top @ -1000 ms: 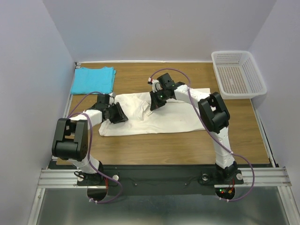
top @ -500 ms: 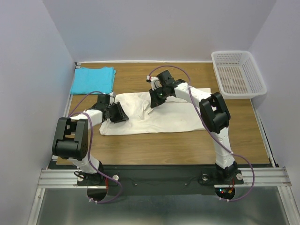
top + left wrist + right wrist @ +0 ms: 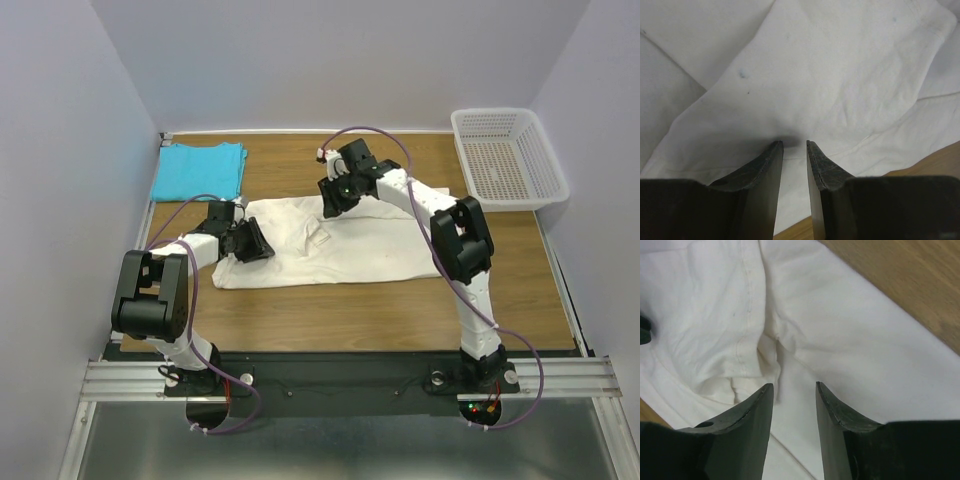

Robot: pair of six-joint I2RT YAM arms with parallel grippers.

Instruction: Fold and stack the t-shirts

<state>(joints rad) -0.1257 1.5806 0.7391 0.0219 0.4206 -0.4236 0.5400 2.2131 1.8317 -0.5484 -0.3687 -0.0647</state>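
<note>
Left fingers point(image 3: 767, 170): black, ribbed pads, a narrow slot apart. The left gripper point(image 3: 792, 145) has its tips pressed into white cloth, and creases fan out from them. I cannot tell whether a fold is pinched.

Right fingers point(image 3: 752, 410): clearly apart. The right gripper point(image 3: 792, 387) hovers over cloth with nothing between the pads. Below it are a stitched seam and a small rumpled pucker.

Cream-white t-shirt point(image 3: 340, 250): soft, matte cotton, lying roughly as a rectangle mid-table. Its long axis runs left to right, with the right end slightly farther back. The collar end is not discernible. The left gripper is at its left end and the right gripper is over its far edge.

Turquoise t-shirt point(image 3: 198, 170): a flat folded square in the far left corner, close beside the cream one.

Wood-grain table point(image 3: 400, 310). White plastic mesh basket point(image 3: 507, 155) at far right.
</note>
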